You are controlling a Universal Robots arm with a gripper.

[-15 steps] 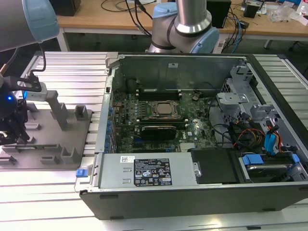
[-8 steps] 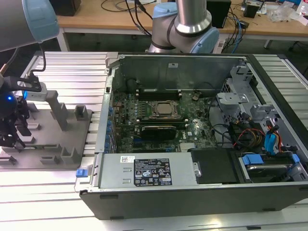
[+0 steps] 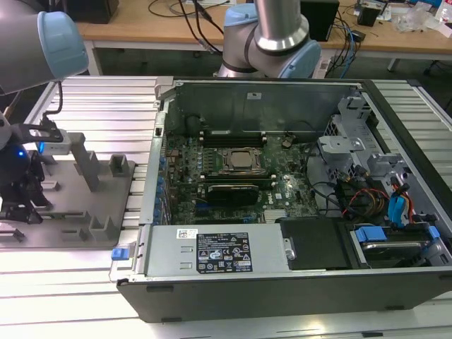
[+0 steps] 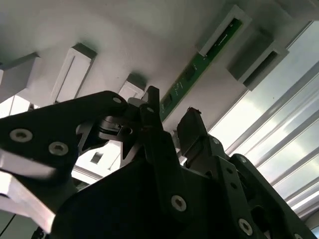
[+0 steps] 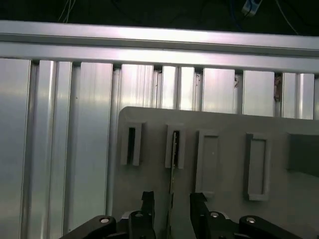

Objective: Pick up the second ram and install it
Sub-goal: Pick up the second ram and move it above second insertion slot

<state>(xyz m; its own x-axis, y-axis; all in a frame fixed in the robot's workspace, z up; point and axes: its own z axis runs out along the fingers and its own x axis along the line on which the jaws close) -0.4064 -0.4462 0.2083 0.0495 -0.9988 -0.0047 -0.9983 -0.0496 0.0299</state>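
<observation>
The gripper (image 5: 172, 200) is spread, with its two black fingers (image 5: 147, 199) set one on each side of the memory stick (image 5: 172, 174). In the first wrist view a gap shows between the stick and each finger, so nothing is pinched. The memory stick stands on its long edge. One end is seated in the slot of a grey holder block (image 5: 178, 149), and the rest of it runs out between the fingertips. In the second wrist view the same stick (image 4: 199, 64) shows as a green board with dark chips, leading from the block down to the fingers (image 4: 192, 127). The block is fixed to a flat grey plate (image 5: 224, 124), which carries further blocks in a row: a slotted one (image 5: 131, 144) on one side of the stick's block and two longer ones (image 5: 207, 159) on the other. The plate lies on a table (image 5: 65, 124) of ribbed aluminium. In the exterior view the arm (image 3: 56, 35) reaches down over this plate (image 3: 70, 212) at the exterior view's left. An open computer case (image 3: 282, 282) lies close beside it, towards the exterior view's right. Inside the case are the motherboard (image 3: 282, 194) and the processor socket (image 3: 239, 161).
</observation>
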